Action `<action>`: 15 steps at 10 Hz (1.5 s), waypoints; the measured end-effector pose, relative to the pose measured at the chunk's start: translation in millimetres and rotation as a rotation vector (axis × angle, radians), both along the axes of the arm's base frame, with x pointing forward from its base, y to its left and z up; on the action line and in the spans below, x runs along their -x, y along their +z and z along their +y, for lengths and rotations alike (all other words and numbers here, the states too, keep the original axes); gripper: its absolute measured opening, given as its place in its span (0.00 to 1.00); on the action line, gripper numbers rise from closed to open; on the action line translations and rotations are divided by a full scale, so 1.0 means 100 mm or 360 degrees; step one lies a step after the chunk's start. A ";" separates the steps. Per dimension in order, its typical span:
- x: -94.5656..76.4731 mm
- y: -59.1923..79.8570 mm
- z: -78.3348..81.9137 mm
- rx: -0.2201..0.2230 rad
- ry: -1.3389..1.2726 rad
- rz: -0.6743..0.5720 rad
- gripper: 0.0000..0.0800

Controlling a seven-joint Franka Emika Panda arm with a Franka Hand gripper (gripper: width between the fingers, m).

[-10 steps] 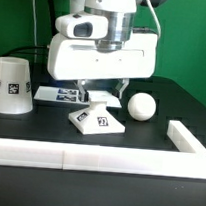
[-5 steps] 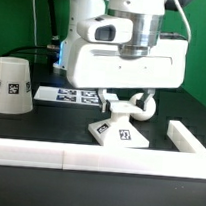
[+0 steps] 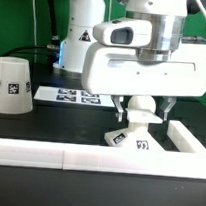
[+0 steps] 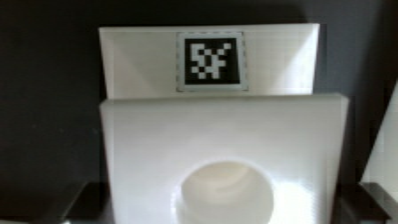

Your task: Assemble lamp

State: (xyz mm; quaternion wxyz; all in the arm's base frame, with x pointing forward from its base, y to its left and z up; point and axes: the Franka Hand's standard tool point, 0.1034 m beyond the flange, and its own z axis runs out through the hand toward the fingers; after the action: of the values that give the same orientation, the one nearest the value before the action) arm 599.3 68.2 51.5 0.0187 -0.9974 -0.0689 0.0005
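Observation:
The lamp base, low, square and white with tags on its sloped sides, sits near the front bar at the exterior view's right. My gripper stands over it, with one dark finger on each side of the base, shut on it. The ball-shaped bulb rests on the table just behind the base and shows between the fingers. In the wrist view the base fills the frame, with a tag on its far slope and its round socket between the fingers. The cone shade stands at the left.
A long white bar edges the table's front, and a short piece runs back at the right, close to the base. The marker board lies behind, near the arm's foot.
My gripper has moved to the exterior view's right and toward the front bar, taking the base with it. The bulb and shade have stayed put.

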 end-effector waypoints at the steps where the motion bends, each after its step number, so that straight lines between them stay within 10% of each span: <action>1: -0.07 0.00 0.03 -0.0003 -0.0052 0.0021 0.67; 11: -0.15 0.02 0.34 0.0073 -0.0082 0.0066 0.67; 12: -0.15 0.02 0.34 0.0074 -0.0082 0.0067 0.83; 15: -0.16 0.06 0.23 0.0070 0.0034 0.0061 0.87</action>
State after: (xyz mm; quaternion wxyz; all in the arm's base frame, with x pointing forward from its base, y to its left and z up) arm 615.6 91.5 57.2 -0.0019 -0.9966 -0.0792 0.0213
